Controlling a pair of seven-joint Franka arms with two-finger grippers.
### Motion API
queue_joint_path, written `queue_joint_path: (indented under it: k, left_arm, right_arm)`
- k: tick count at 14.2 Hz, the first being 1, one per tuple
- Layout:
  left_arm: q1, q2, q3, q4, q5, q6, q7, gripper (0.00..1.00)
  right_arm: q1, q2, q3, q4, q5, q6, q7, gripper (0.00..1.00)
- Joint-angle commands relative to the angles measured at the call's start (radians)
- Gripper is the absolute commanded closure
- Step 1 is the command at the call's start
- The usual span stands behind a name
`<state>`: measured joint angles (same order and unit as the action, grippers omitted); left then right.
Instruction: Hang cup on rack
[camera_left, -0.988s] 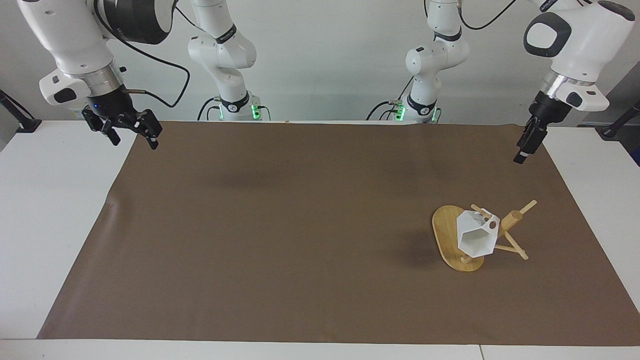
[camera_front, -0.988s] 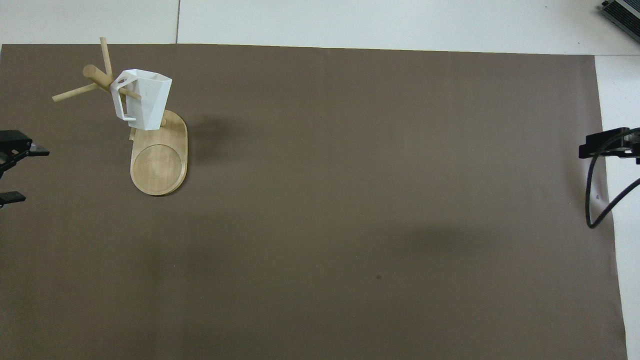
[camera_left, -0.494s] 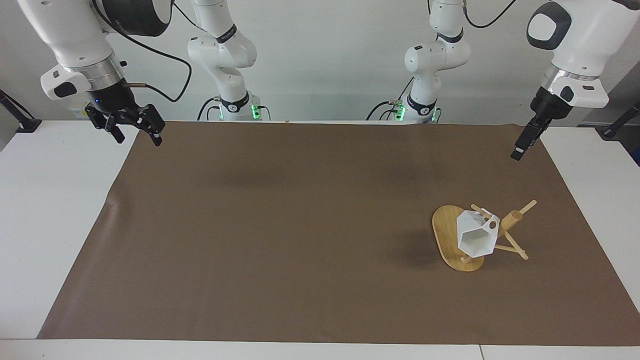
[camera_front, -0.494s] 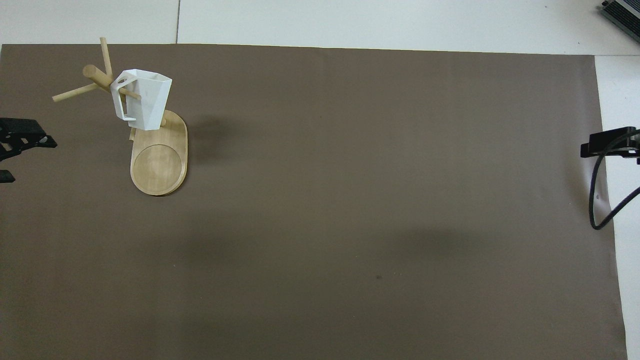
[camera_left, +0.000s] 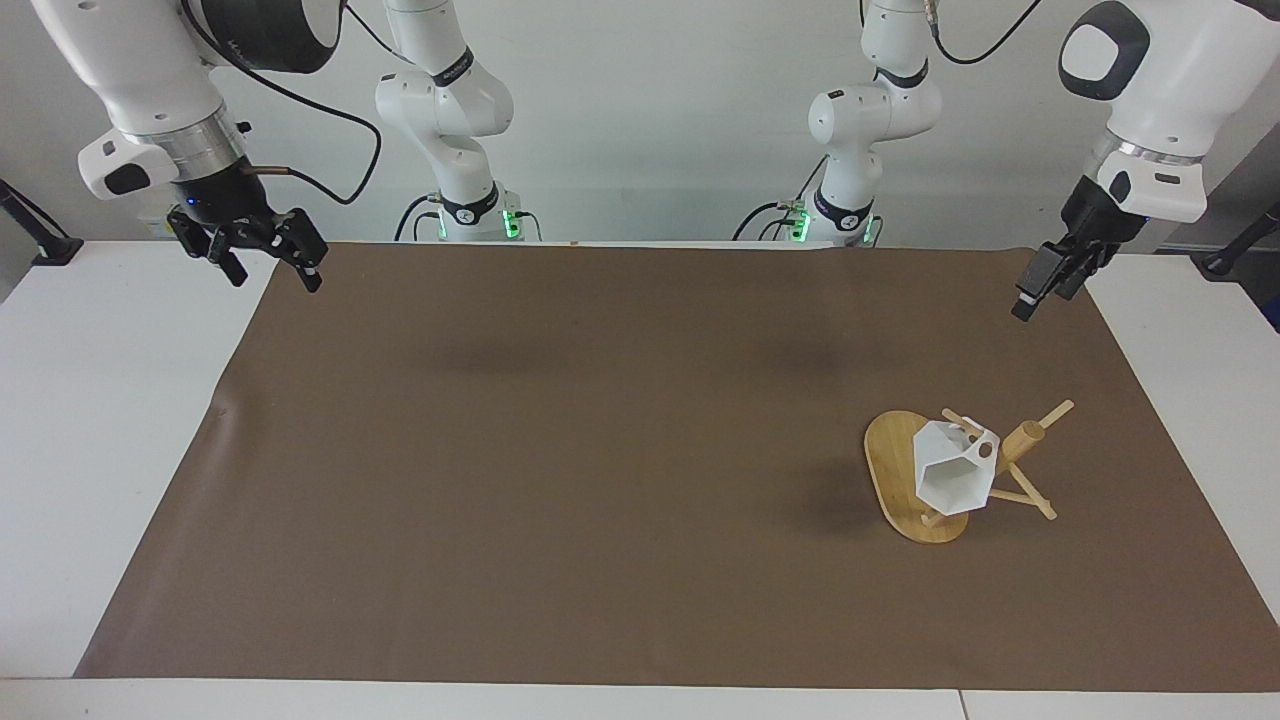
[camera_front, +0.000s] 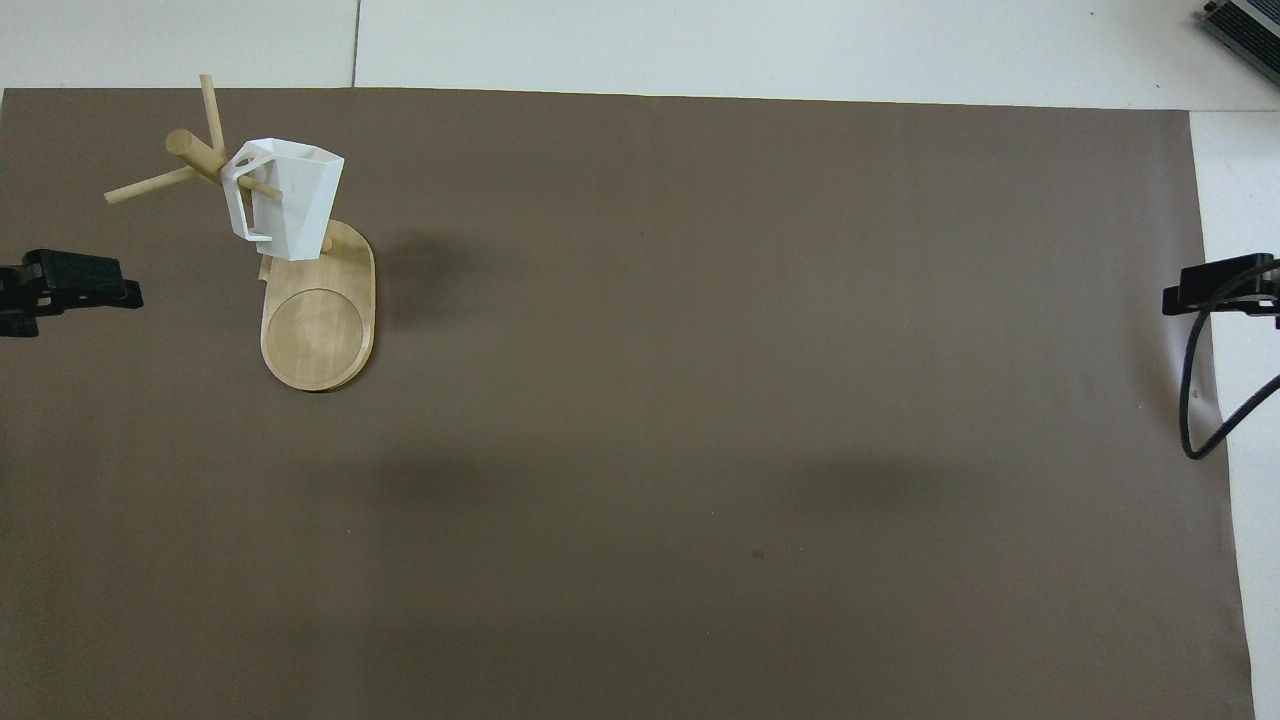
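The white faceted cup (camera_left: 950, 478) (camera_front: 295, 200) hangs by its handle on a peg of the bamboo rack (camera_left: 890, 462) (camera_front: 316, 332), tilted, with its rim turned away from the robots. The rack stands on the brown mat toward the left arm's end of the table. My left gripper (camera_left: 1040, 290) (camera_front: 75, 300) hovers open and empty over the mat's edge, apart from the rack. My right gripper (camera_left: 275, 280) (camera_front: 1200, 295) hangs open and empty in the air over the mat's corner at the right arm's end.
A brown mat (camera_left: 560, 480) covers most of the white table (camera_left: 100, 400). A black cable (camera_front: 1195, 400) loops down from the right arm over the mat's edge. Nothing else stands on the mat.
My left gripper has turned at the wrist and drifted slightly toward the rack. My right gripper has lifted a little. The cup and rack have not moved.
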<state>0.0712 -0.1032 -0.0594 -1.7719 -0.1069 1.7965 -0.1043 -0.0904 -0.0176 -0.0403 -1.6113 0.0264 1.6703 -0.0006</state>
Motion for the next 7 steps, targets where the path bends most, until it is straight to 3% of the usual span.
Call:
queue_joint_path:
  k: [1,3,7]
  left_arm:
    - [-0.048,0.034,0.029,0.069,0.041,-0.083,0.127,0.0]
    - [-0.123,0.068,0.096,0.132,0.105,-0.152,0.164,0.0]
    - [-0.235,0.082,0.189,0.232,0.111,-0.238,0.176,0.0]
  right_arm:
    - [0.0,-0.021,-0.004,-0.021,0.001,0.011,0.004,0.0]
    - [-0.002,-0.021,-0.004,-0.022,0.001,0.014,-0.001,0.0]
    - [-0.003,-0.021,-0.004,-0.024,0.001,0.014,-0.068,0.0]
